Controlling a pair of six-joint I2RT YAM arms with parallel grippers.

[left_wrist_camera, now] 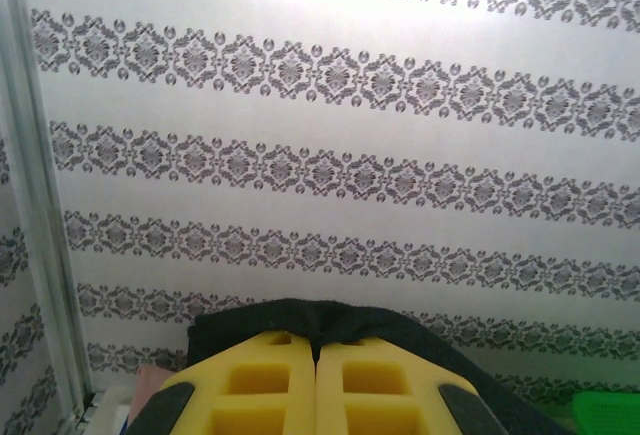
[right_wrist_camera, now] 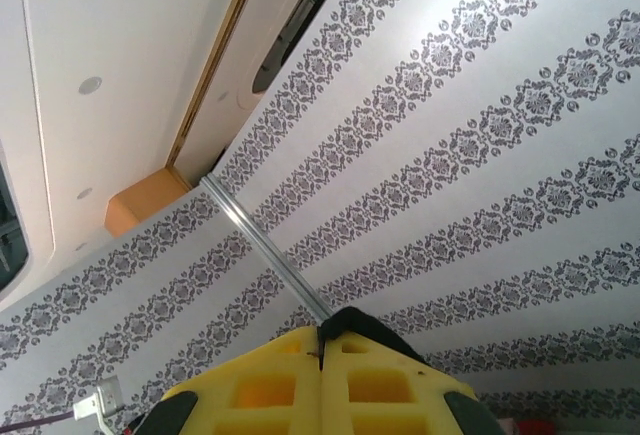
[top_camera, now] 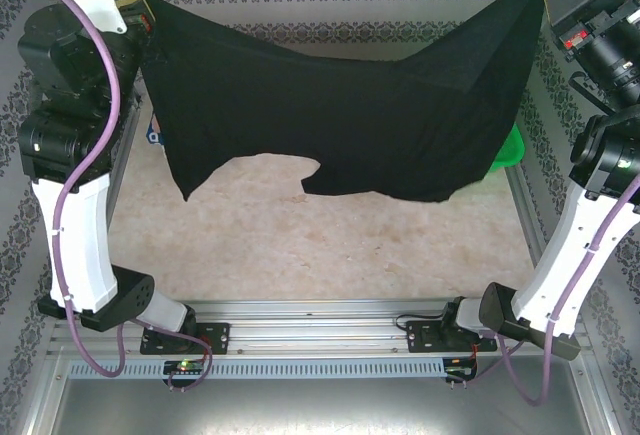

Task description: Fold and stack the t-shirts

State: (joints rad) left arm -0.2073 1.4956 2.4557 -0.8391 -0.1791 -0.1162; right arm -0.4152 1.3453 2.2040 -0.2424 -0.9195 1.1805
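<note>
Currently the black t-shirt [top_camera: 340, 105] hangs spread above the counter [top_camera: 330, 245], limp, light cloth sagging at mid-span. The left hand [left_wrist_camera: 316, 355] and right hand [right_wrist_camera: 320, 350] are each clamped on an upper corner, the correct hold points.

- No text, brand or number is legible in any view.
- A small red label [top_camera: 571, 41] on the black camera housing [top_camera: 605, 30] at upper right is too small to read.
- A blue-and-white print [top_camera: 154, 136] peeks out beside the black t-shirt [top_camera: 330, 105]; no letters can be made out.
</note>
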